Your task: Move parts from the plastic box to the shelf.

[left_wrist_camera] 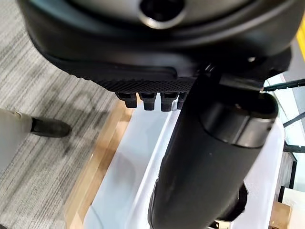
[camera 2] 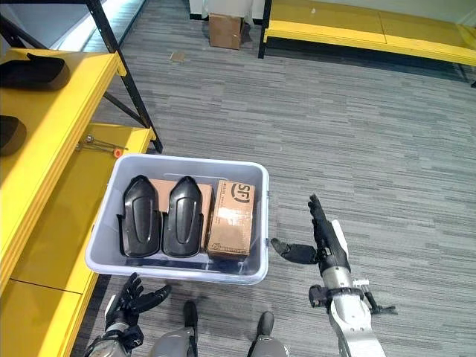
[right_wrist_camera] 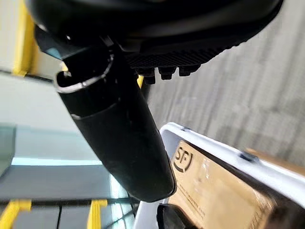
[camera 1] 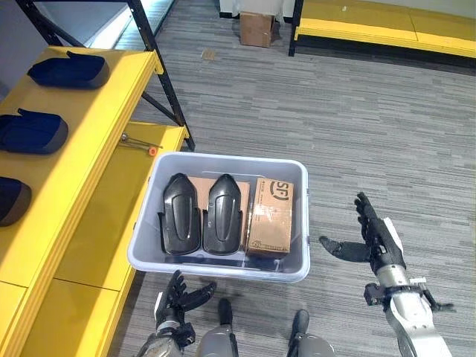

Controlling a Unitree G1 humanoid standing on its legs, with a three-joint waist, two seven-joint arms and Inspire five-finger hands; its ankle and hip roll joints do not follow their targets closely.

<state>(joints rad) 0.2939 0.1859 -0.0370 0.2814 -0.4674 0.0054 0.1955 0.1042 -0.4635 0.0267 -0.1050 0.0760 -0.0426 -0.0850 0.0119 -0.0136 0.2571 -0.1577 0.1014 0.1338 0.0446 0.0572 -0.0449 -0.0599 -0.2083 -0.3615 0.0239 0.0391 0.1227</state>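
1. Two black moulded parts lie side by side in the plastic box (camera 1: 294, 271), the left part (camera 1: 179, 214) and the right part (camera 1: 223, 213) touching or nearly so, both resting on a flat cardboard sheet (camera 1: 244, 195) on the box floor. Each runs lengthways from the box's near wall to its far wall, narrow end away from the robot.
2. One sealed cardboard carton (camera 1: 271, 216) fills the box's right side, just beside the right part and standing between the parts and the right hand.
3. The left hand (camera 1: 181, 295) hangs low, just outside the box's near wall towards its left corner, fingers relaxed and spread, grasping nothing. The parts lie straight ahead of it, over that wall, but I judge the right hand the one for the coming reach.
4. The right hand (camera 1: 378, 239) is raised to the right of the box, apart from its right wall, fingers straight, thumb pointing towards the box, holding nothing.
5. The yellow shelf (camera 1: 111, 134) runs along the box's left side, its upper level already carrying three dark blue parts, the farthest (camera 1: 68, 71) near the shelf's far end. A lower level (camera 1: 104, 223) runs right alongside the box's left wall.
6. Judged from this, two parts remain to be moved, leftwards.
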